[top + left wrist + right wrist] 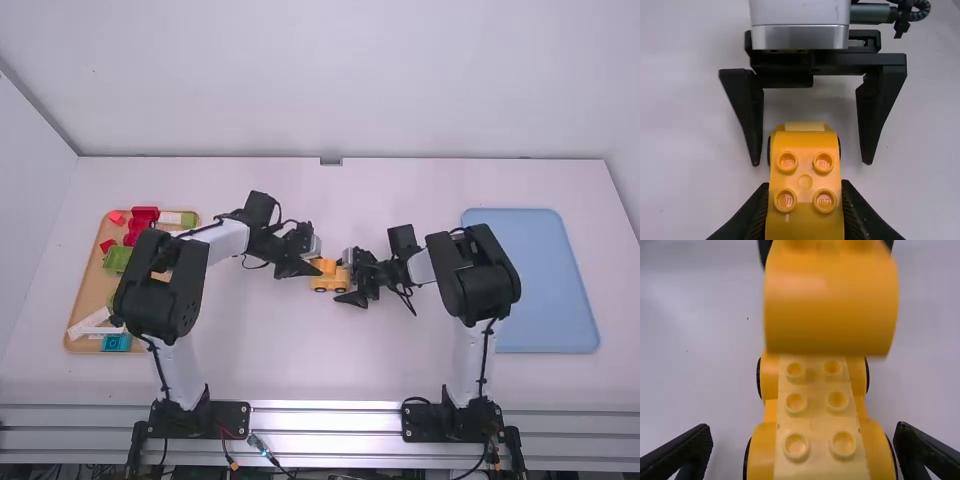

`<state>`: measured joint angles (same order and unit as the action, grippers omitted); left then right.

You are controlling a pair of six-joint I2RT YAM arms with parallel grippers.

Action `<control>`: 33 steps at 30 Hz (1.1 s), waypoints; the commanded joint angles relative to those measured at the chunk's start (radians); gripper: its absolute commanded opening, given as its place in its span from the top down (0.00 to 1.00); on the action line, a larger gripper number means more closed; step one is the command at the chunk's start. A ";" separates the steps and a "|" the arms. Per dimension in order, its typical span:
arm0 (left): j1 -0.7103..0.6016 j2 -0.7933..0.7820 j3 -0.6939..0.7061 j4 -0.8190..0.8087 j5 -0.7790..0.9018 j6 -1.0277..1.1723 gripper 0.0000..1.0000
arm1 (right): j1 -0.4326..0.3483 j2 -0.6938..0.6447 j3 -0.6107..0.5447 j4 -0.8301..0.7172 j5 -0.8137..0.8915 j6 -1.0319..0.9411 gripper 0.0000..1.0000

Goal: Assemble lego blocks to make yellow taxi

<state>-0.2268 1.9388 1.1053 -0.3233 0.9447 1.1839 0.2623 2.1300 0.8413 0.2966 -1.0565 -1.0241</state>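
Note:
My left gripper [308,268] is shut on an orange-yellow block [324,265], holding it at the wheeled yellow base [330,284] near mid-table. In the left wrist view this four-stud block [805,172] sits between the fingers of the left gripper [805,215]. In the right wrist view the curved block [830,310] is over the far part of the studded base [817,425], hiding what lies behind it. Right of the base stands my right gripper [346,280]; its fingers flank the base with gaps, so the right gripper [802,442] is open.
At the left, a wooden tray [88,290] holds red, green, white and blue pieces, partly hidden by the left arm. A blue tray [550,280] lies at the right, beside the right arm. Both grippers are close together at the base.

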 commanded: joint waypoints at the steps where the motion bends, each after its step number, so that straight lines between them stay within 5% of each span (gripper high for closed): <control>1: -0.027 -0.024 0.006 -0.005 -0.038 -0.055 0.79 | 0.006 0.010 0.016 0.003 -0.004 -0.005 0.08; 11: -0.050 -0.024 -0.011 0.027 -0.037 -0.082 0.81 | 0.012 0.010 0.016 0.008 0.010 -0.006 0.36; 18: -0.048 -0.024 -0.085 0.157 -0.003 -0.117 0.80 | 0.012 0.010 0.016 0.007 0.018 -0.004 0.46; 33: -0.049 -0.024 -0.167 0.270 0.008 -0.122 0.82 | 0.018 0.010 0.016 -0.020 0.040 -0.013 0.47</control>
<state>-0.2695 1.9388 0.9558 -0.0502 0.9260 1.0687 0.2749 2.1300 0.8490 0.2867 -1.0374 -1.0317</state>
